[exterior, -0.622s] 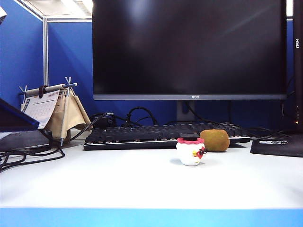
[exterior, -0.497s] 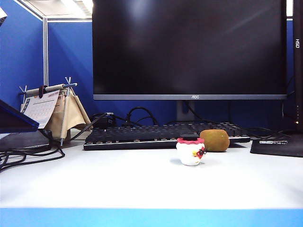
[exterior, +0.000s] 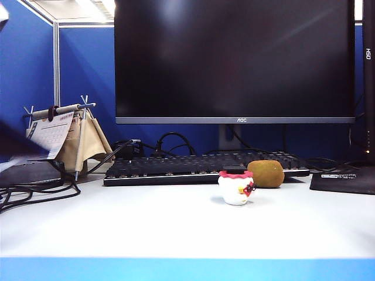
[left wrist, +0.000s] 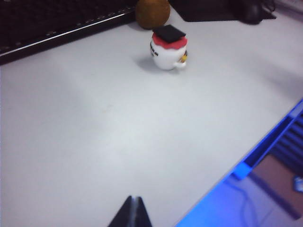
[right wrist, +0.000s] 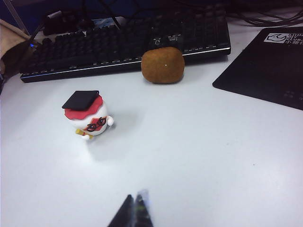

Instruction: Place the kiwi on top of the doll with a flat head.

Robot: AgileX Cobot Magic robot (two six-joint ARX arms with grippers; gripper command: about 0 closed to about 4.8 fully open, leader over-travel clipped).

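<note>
The kiwi [exterior: 266,174], brown and fuzzy, lies on the white table against the keyboard's front edge. Just in front of it and slightly left stands the doll with a flat head [exterior: 236,188], white with a red rim and a black flat cap. In the left wrist view my left gripper [left wrist: 134,199] is shut and empty, low over bare table, far from the doll [left wrist: 168,47] and the kiwi [left wrist: 152,12]. In the right wrist view my right gripper [right wrist: 135,196] is also shut and empty, well short of the doll [right wrist: 87,116] and the kiwi [right wrist: 163,65].
A black keyboard [exterior: 176,167] and a large dark monitor [exterior: 234,58] stand behind the two objects. A black mouse pad [exterior: 345,178] lies at the right. A desk calendar stand [exterior: 64,134] and loose cables [exterior: 35,190] sit at the left. A blue strip [exterior: 187,269] runs along the table's front edge.
The dark arm part at the left edge of the exterior view has turned into a faint blur and is moving. The doll and the kiwi have not moved.
</note>
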